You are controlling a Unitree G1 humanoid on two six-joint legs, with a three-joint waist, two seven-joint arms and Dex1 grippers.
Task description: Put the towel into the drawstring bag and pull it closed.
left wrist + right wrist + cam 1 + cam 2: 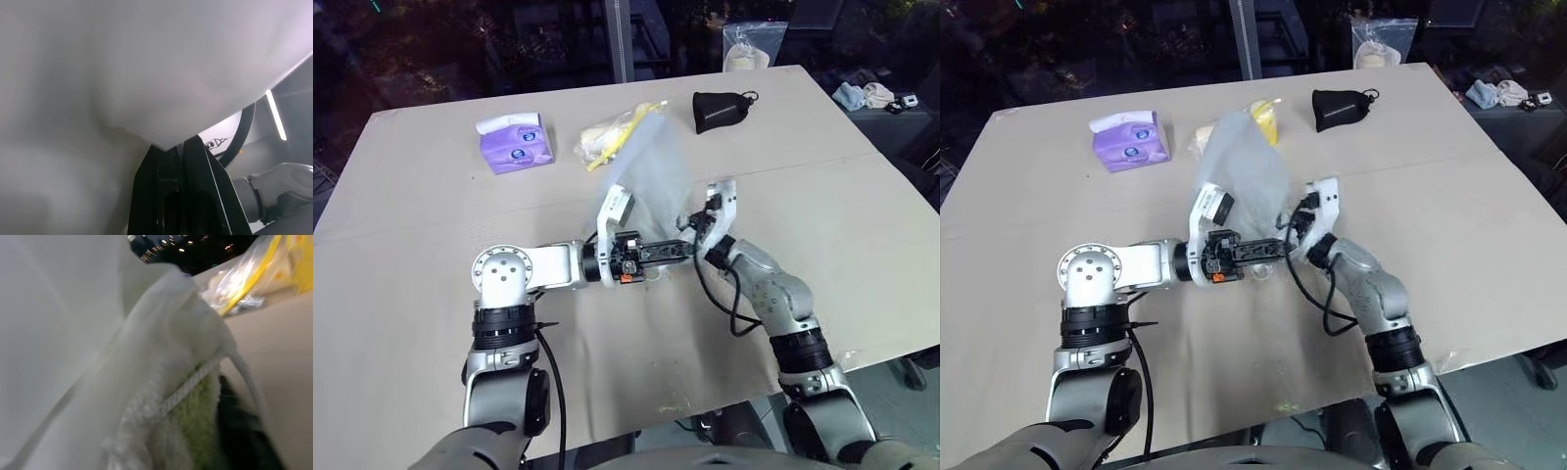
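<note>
The frosted white drawstring bag [651, 171] stands up off the table at its middle, hanging in loose folds. My left gripper [680, 250] reaches in level from the left and is shut on the bag's lower edge; the left wrist view has its black fingers [195, 161] pinched together on the frosted film. My right gripper [698, 233] is close against the same part of the bag from the right. In the right wrist view the light green towel [195, 421] sits inside the bag's gathered mouth, with a white cord [188, 387] running across it.
On the far half of the table lie a purple tissue pack [515, 143], a clear plastic bag with yellow contents [612, 137] just behind the frosted bag, and a small black pouch [720, 110]. Another clear bag [749, 49] stands at the far edge.
</note>
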